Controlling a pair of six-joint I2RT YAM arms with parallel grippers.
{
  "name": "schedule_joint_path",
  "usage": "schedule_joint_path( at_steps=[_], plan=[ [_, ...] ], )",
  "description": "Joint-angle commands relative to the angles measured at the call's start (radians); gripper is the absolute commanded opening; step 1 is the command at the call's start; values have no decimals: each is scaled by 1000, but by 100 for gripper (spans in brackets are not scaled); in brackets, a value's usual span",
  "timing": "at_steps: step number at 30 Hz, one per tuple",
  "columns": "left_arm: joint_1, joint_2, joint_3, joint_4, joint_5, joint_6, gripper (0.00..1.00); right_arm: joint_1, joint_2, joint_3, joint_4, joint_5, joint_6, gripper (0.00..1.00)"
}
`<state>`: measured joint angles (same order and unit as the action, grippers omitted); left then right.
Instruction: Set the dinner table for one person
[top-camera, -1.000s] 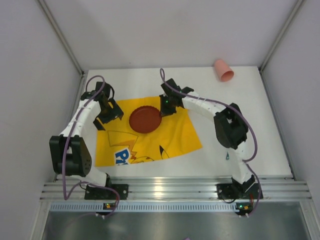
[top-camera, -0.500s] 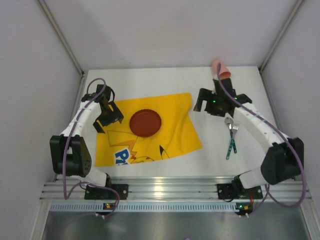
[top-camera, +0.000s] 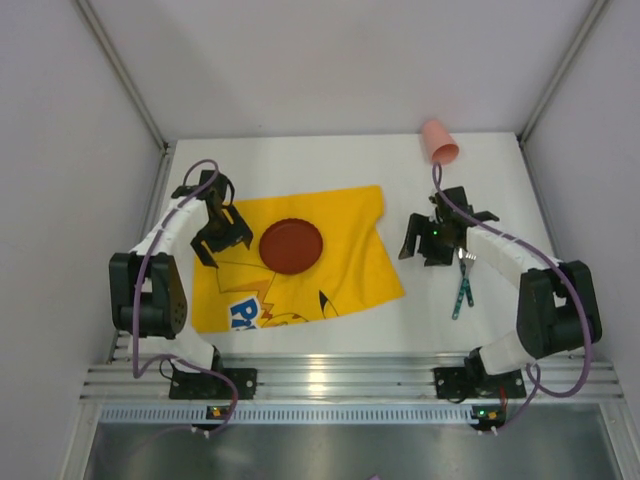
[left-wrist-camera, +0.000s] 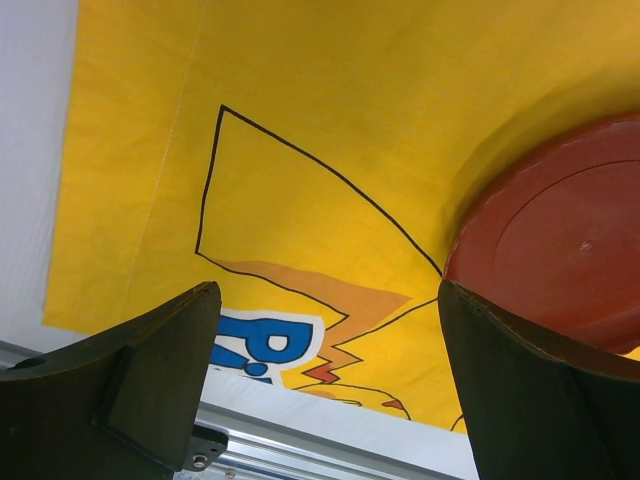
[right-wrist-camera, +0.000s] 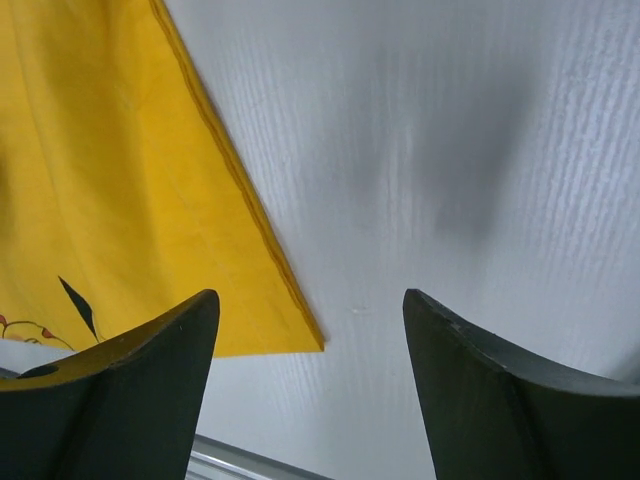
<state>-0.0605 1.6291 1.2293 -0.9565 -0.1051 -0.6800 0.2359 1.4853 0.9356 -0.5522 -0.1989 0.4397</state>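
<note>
Left end effector (left-wrist-camera: 327, 320) wide, right end effector (right-wrist-camera: 310, 300) wide, placemat (left-wrist-camera: 300, 100) reading perhaps "P"

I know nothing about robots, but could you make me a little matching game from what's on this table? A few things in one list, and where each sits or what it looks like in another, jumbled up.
Things:
1. plate
2. cup
3. cutlery
4. placemat

Descriptions:
A. pink, near the far edge of the dinner table
B. yellow, with a cartoon print
C. dark red, resting on the placemat
D. on bare white tabletop, to the right of the placemat

Pairs: 1-C, 2-A, 3-D, 4-B
</note>
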Motion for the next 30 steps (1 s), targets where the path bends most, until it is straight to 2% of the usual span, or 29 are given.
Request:
schedule_joint_path(
  at_steps=[1,8,12,17,18,20,21,23,24,27,30],
  plan=[
    [1,-37,24,1,-7,13,95,20,7,-12,132,-94,10,73],
    [1,-98,-37,-17,-34,23,95,126,82,-12,192,-111,37,70],
    [1,-133,-60,-21,-33,23,95,158,142,-15,212,-108,56,62],
    [1,-155,-76,-33,-28,25,95,172,167,-11,219,-108,60,56],
    [1,-159,-79,-37,-30,26,95,175,171,-12,221,-111,62,49],
    [1,-167,-82,-39,-30,28,95,178,174,-12,222,-112,59,41],
    [1,-169,-82,-41,-31,28,95,180,176,-15,222,-111,59,31],
    [1,-172,-82,-39,-30,31,95,186,175,-23,224,-120,59,21],
    [1,-172,-77,-42,-28,33,95,186,167,-35,227,-123,57,2],
    [1,-166,-62,-44,-28,36,95,184,106,-85,219,-114,54,0],
    [2,-163,-51,-39,-28,40,95,169,32,-141,152,-42,51,0]
  ],
)
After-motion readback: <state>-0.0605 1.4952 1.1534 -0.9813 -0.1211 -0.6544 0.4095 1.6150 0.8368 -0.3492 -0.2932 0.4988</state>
